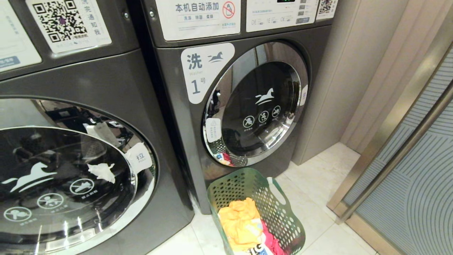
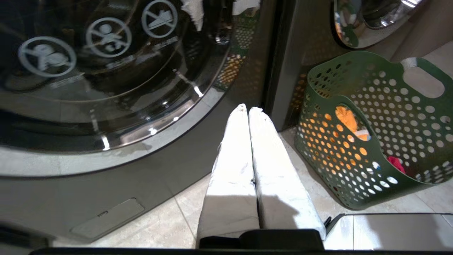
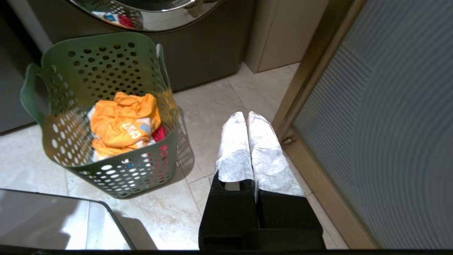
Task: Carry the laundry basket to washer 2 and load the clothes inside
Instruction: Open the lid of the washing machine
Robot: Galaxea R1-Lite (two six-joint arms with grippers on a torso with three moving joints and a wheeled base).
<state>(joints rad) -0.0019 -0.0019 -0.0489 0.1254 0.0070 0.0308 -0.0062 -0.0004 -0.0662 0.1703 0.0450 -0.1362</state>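
Laundry basket (image 3: pixel 102 117) sits on the floor between both empty, closed grippers, left gripper (image 2: pixel 247 110), right gripper (image 3: pixel 244 115)

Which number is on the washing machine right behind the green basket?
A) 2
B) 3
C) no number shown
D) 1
D: the white label beside the round door of the grey washer behind the laundry basket reads "1".
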